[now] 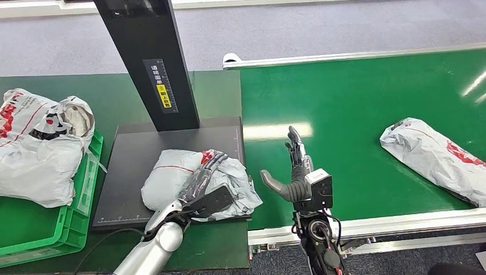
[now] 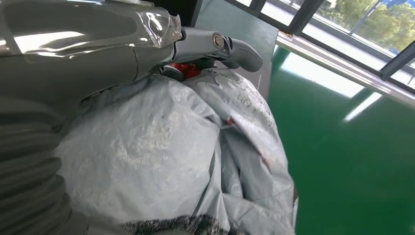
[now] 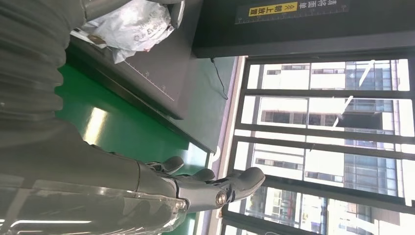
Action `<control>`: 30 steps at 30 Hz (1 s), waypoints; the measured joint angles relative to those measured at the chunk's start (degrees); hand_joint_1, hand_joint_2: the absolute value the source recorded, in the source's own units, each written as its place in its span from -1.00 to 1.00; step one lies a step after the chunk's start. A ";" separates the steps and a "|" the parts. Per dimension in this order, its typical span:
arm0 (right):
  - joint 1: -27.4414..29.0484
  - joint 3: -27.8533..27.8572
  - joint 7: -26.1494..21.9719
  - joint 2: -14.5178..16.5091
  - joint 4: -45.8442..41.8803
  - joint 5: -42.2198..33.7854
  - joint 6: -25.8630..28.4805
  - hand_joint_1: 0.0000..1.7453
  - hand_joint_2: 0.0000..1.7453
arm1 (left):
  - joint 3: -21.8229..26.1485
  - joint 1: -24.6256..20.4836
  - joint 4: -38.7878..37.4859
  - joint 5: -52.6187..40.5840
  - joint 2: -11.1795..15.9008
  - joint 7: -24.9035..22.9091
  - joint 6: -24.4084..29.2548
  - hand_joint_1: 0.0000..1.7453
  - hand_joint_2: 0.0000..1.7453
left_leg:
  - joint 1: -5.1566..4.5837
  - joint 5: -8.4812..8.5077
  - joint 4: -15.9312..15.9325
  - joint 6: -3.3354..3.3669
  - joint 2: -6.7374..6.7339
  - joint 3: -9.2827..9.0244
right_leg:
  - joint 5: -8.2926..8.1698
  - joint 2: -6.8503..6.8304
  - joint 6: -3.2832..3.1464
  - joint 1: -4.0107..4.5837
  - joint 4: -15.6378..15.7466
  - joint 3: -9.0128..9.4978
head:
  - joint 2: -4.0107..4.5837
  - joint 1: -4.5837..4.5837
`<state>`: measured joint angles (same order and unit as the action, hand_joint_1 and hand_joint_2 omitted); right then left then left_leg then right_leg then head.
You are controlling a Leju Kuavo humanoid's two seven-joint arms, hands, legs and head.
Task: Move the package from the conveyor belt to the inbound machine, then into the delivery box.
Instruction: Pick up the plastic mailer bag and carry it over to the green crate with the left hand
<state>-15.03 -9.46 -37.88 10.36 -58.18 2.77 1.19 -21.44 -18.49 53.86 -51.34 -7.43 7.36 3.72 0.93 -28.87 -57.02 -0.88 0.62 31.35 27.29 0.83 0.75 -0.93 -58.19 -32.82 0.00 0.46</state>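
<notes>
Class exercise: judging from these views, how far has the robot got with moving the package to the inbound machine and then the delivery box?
Done: one package lies on the inbound machine. In hand: the left hand rests on it; the right hand is open. Left: moving it into the green delivery box. Another package waits on the conveyor belt.

package [image 1: 172, 177]: crinkled grey plastic film, slightly glossy
conveyor belt [image 1: 355, 103]: smooth green, sheeny
inbound machine [image 1: 137, 160]: matt black plate
delivery box [image 1: 80, 195]: green plastic

A crumpled grey plastic package [image 1: 172, 177] with red print lies on the dark platform of the inbound machine [image 1: 137, 166], under its black post; the green conveyor belt [image 1: 344, 114] runs just beside it
</notes>
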 joint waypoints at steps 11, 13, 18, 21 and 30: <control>1.44 0.92 0.27 0.01 -1.51 -0.02 -0.32 -1.00 1.00 | 1.24 -0.13 -0.70 0.90 -0.33 4.55 3.47 1.00 1.00 | 0.01 0.04 0.00 -0.02 0.01 0.00 | -0.01 0.00 -0.01 0.01 -0.03 -0.01 | 0.00 0.00; 1.50 1.11 0.31 0.02 -1.51 -0.03 -0.36 -1.00 1.00 | 1.57 -0.06 -0.62 1.39 -0.38 5.37 3.87 1.00 1.00 | 0.01 0.04 0.00 -0.02 0.01 0.01 | -0.01 0.00 -0.01 0.01 -0.03 -0.01 | 0.00 0.00; 1.64 1.34 0.37 0.02 -1.51 -0.03 -0.36 -1.00 1.00 | 2.26 -0.01 -0.53 1.75 -0.44 5.69 4.01 1.00 1.00 | 0.00 0.03 0.00 -0.02 0.01 0.02 | -0.01 0.00 -0.01 0.00 -0.03 -0.02 | 0.00 0.00; 1.68 1.50 0.38 0.02 -1.51 -0.01 -0.38 -1.00 1.00 | 2.42 -0.01 -0.53 1.89 -0.44 5.82 4.02 1.00 1.00 | 0.00 0.03 0.00 -0.02 0.01 0.02 | -0.01 0.00 -0.01 0.00 -0.03 -0.03 | 0.00 0.00; 1.67 1.90 0.60 0.02 -1.51 -0.38 -1.40 -1.00 1.00 | 3.48 0.58 0.17 7.32 -0.45 10.39 6.07 1.00 1.00 | 0.00 0.03 0.00 -0.02 0.01 0.05 | -0.01 0.00 -0.01 0.01 -0.03 -0.04 | 0.00 -0.01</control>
<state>-13.36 -7.56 -37.29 10.38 -59.69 2.38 -0.21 -17.96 -17.91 54.02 -44.02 -7.88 17.75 9.79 0.93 -28.84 -57.01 -0.90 0.63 31.39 27.28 0.82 0.73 -0.93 -58.22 -32.87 0.00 0.45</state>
